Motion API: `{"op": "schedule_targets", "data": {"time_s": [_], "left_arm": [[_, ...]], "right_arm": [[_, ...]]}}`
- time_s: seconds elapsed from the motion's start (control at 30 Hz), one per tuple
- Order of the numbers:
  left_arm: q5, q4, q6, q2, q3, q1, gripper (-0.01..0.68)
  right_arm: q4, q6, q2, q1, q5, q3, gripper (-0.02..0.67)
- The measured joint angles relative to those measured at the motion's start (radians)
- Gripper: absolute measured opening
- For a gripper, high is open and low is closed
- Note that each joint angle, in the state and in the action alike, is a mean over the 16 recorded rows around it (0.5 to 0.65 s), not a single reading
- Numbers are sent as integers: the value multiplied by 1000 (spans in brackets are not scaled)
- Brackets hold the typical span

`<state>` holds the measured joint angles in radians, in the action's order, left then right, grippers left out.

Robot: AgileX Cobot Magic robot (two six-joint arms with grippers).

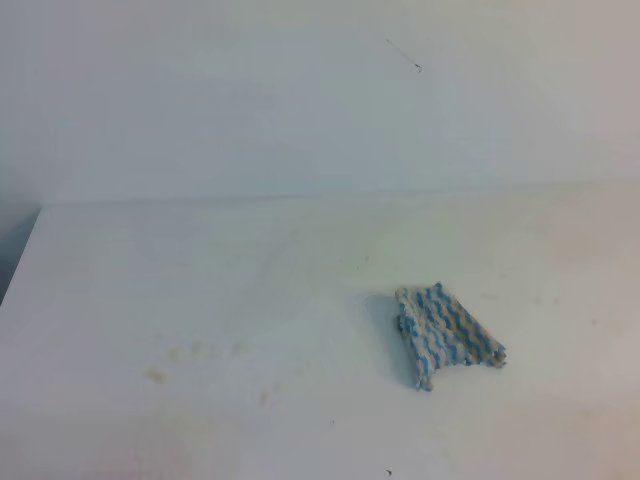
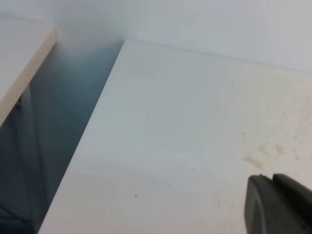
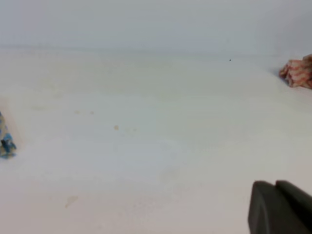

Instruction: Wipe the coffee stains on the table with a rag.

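- The rag (image 1: 446, 335) lies crumpled on the table (image 1: 300, 280), right of centre and toward the near side in the high view, with 1 edge folded under, so its full shape is hidden.
- From the right wrist camera only a blue-and-white sliver of it shows, cut off by the left frame edge.
- The stains (image 1: 155, 376) are faint – a small tan blot near the left, near part of the tabletop, with paler smears just right of it. Well apart from the rag.
- In the left wrist view the same blot (image 2: 253, 161) sits just beyond the dark fingertips, with 2 lighter patches beside it; its edges are blurred.
- Neither arm appears in the high view.
- The left gripper (image 2: 273, 181) shows only as 2 dark tips in the bottom right corner, the rest cut off. The tips lie pressed together with just a thin seam between them, nothing pinched.
- The right gripper (image 3: 275, 185) is likewise only a dark corner of 2 tips, pressed together and holding nothing.
- A reddish crumpled thing (image 3: 297, 72) sits at the far right edge of the right wrist view, partly cropped – too blurred to say what it is.
- A dark gap (image 2: 53, 146) runs along the table's left edge, its depth unclear.
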<state>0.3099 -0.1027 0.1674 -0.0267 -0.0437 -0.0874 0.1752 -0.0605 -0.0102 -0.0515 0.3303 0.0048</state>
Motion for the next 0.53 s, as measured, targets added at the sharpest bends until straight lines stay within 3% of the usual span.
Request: {"op": "schedule_targets", "data": {"time_s": [0.53], "left_arm": [[0, 0, 0, 0, 0, 0, 1]], "right_arm": [[0, 0, -7, 0, 0, -2, -4]]}}
